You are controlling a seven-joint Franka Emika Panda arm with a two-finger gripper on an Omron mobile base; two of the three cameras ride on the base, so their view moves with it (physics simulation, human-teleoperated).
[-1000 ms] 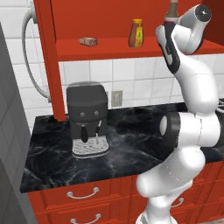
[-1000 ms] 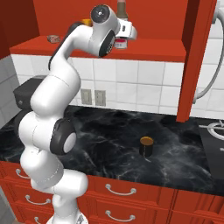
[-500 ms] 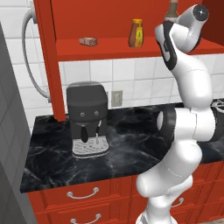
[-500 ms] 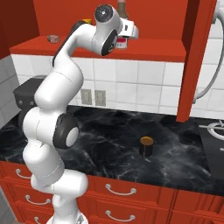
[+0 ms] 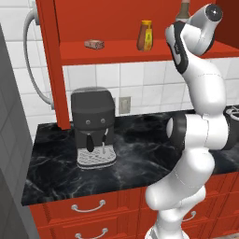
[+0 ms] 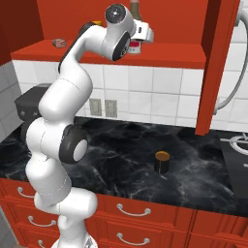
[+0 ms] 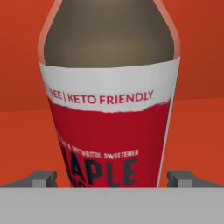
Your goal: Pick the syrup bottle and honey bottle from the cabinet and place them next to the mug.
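Two dark fingertips are being shown at the bottom of the hand view, one on each side of the syrup bottle, whose red label is sitting between them. The gripper is being held open wider than the bottle, with a gap left on both sides; nothing is being clasped.

In the left base view, a small flat brown item is lying on the shelf of the cabinet well to the left of the gripper. The honey bottle is standing upright on the same shelf, nearer, just left of the hand. The syrup bottle's dark neck is being seen directly behind the wrist.

Below the gripper, a black coffee machine is standing on the dark marble counter, far down and to the left. In the right base view, the mug is sitting on the counter well below the hand and to its right.
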